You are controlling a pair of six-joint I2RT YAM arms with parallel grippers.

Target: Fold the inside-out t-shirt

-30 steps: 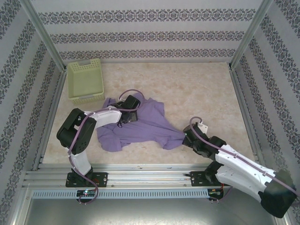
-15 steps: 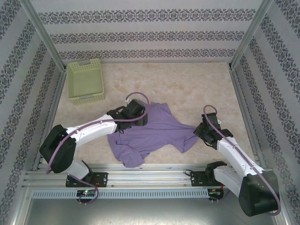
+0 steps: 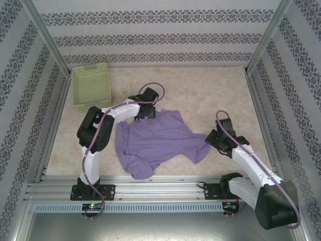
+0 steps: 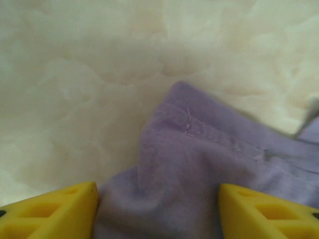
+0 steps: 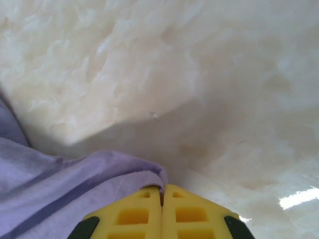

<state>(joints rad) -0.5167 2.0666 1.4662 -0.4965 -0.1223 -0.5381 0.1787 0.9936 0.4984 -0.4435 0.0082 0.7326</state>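
t-shirt (image 4: 209,169): cropped at lower edge | left tool (image 4: 158,199): fingers cropped

The t-shirt (image 3: 160,138) is soft matt cloth with stitched hems. The table (image 3: 200,90) looks smooth and faintly glossy; the basket (image 3: 91,86) is latticed plastic.

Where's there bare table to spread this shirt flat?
The widest free patch is the far half of the table, bordered by the basket, the back wall and the t-shirt. A smaller bare strip runs between the t-shirt's right tip and the right wall. The near left is crowded: the left arm crosses there beside the cloth.
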